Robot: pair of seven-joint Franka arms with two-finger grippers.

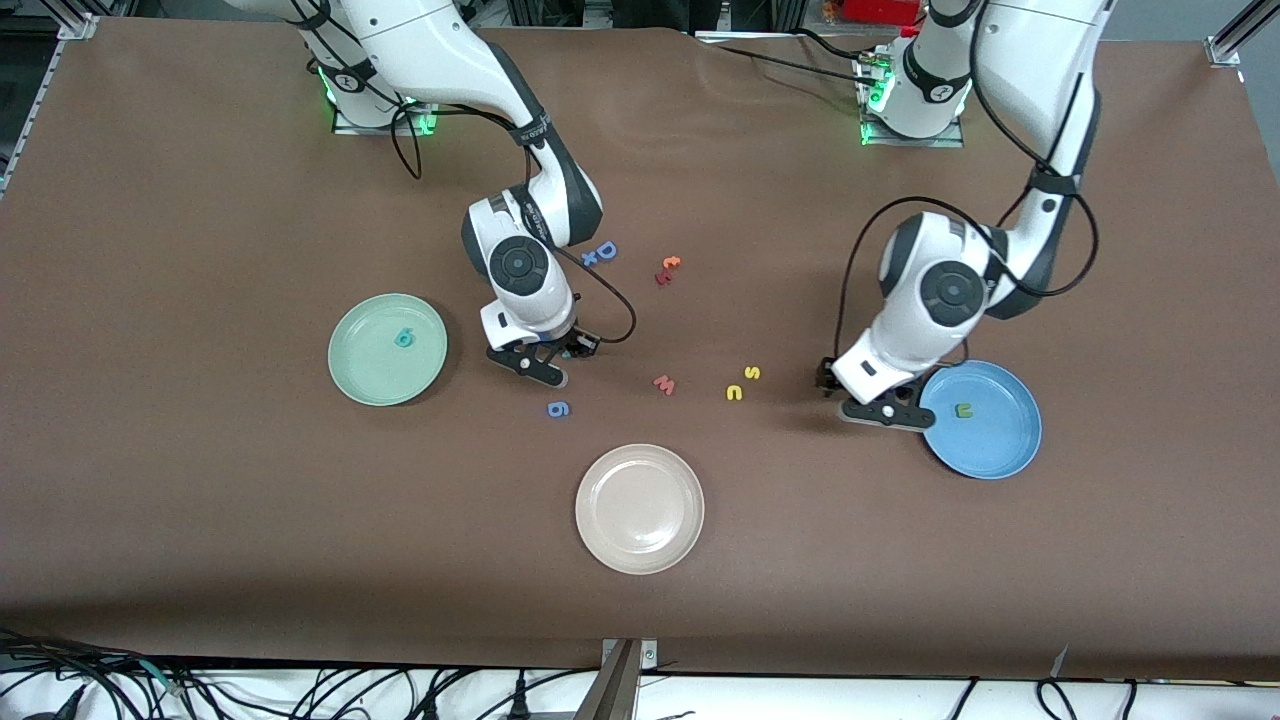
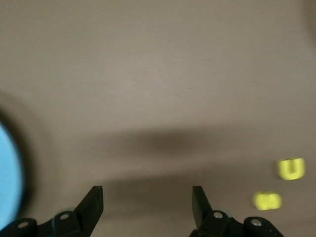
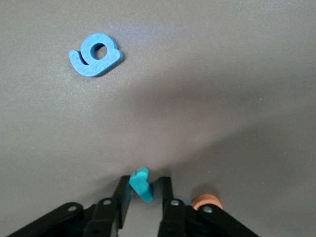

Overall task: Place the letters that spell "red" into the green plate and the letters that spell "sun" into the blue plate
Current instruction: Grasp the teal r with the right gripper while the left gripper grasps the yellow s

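Foam teal "r" point(image 3: 140, 184) between right gripper's closing fingers

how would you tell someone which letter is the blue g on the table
Start at the beige plate, the plate nearest the front camera. The blue g lies flat on the bare brown table, a little farther from the camera than that plate and toward the right arm's end, just below the right end effector. It is the blue letter nearest the beige plate; its closest neighbour, the w, is pinkish red.
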